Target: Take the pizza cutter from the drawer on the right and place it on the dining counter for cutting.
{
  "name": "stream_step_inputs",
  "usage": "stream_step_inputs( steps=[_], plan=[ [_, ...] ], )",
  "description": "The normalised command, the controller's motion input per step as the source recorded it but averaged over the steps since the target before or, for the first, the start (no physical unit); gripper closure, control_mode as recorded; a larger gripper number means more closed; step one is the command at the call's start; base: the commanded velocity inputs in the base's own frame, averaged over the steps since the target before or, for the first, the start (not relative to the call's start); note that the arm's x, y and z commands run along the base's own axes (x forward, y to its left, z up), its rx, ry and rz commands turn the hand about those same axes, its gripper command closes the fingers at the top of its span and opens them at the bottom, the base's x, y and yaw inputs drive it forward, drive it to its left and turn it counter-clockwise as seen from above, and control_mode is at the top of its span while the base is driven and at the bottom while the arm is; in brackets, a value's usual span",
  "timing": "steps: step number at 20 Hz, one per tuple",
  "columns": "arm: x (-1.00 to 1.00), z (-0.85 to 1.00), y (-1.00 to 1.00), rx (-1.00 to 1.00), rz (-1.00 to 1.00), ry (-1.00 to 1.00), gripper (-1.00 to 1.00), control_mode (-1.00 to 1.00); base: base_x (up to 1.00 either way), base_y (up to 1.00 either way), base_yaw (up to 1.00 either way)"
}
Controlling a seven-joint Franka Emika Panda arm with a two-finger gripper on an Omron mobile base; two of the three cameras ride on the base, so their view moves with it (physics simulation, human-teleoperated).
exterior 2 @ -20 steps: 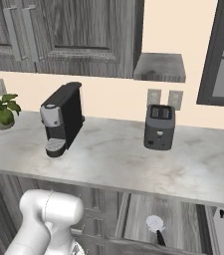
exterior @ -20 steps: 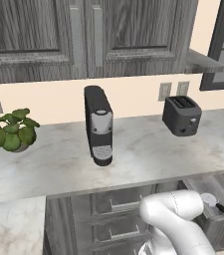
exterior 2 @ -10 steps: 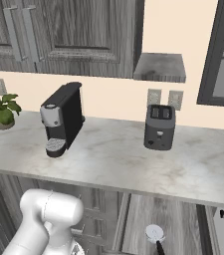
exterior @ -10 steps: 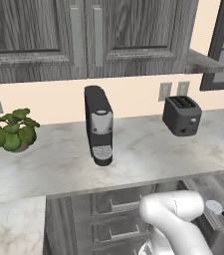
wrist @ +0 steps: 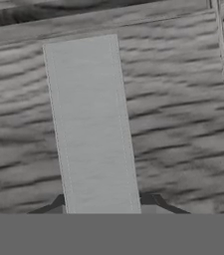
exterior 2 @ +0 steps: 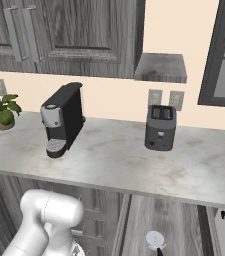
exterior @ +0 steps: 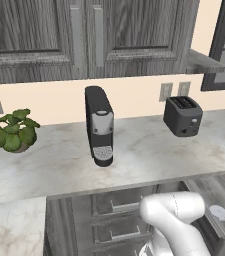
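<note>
Showing the pizza cutter (exterior 2: 155, 239) with round silvery-white wheel and black handle inside the open dark grey wood-grain drawer (exterior: 219, 197), below the black toaster (exterior 2: 160, 127) on the pale marble tabletop (exterior 2: 114, 160). Its long axis runs wheel toward the toaster, handle away. The handle is cut off at the frame edge in both base views; the hand is not holding it. Against half a second earlier, the wheel sits slightly nearer the lower edge.
</note>
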Motion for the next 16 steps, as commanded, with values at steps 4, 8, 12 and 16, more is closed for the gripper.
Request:
stream_step_inputs(
  steps=[4,8,12,16],
  plan=[
    [-0.32,-0.05,-0.12,0.00,0.00,0.00,-1.00,-1.00,0.00,0.00,0.00],
    [-0.39,-0.01,-0.19,0.00,0.00,0.00,-1.00,-1.00,0.00,0.00,0.00],
    [-0.32,0.00,-0.31,0.00,0.00,0.00,-1.00,-1.00,0.00,0.00,0.00],
    [-0.39,0.29,-0.21,0.00,0.00,0.00,-1.00,-1.00,0.00,0.00,0.00]
  ],
)
